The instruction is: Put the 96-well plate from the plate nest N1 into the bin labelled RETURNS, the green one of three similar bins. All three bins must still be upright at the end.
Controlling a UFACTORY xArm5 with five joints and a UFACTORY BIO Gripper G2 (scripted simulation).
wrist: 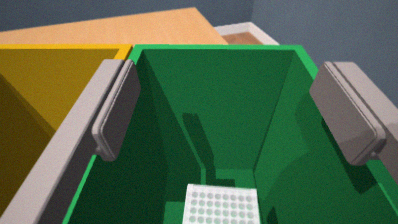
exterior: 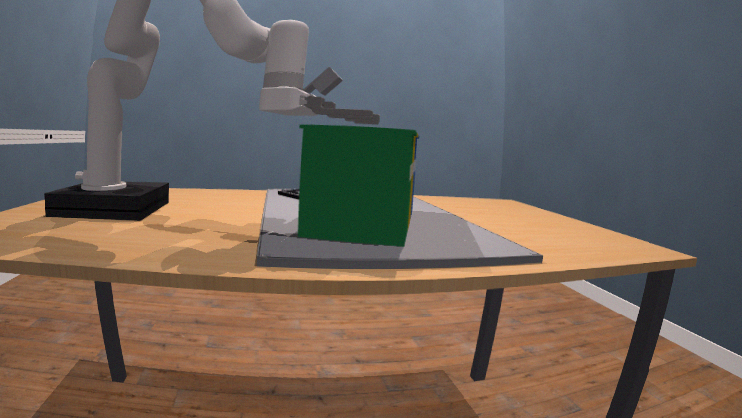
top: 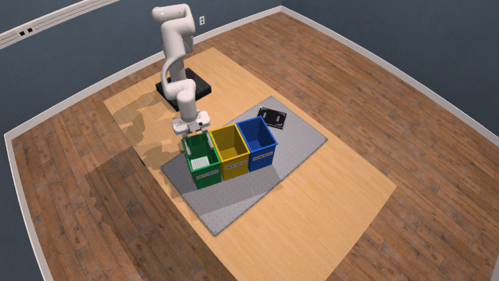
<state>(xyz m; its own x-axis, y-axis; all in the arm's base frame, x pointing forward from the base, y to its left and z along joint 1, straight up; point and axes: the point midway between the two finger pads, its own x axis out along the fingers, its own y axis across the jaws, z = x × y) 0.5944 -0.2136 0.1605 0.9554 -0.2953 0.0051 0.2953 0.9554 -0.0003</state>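
The white 96-well plate lies low inside the green bin, wells up; its near end is cut off in the wrist view. My gripper is open and empty, its two fingers apart just above the green bin's rim. The green bin stands upright. The yellow bin and the blue bin stand upright beside it in a row. The black plate nest holds no plate.
The three bins and the nest are on a grey perforated board on the wooden table. The yellow bin is close beside one finger. The arm's black base stands behind the bins.
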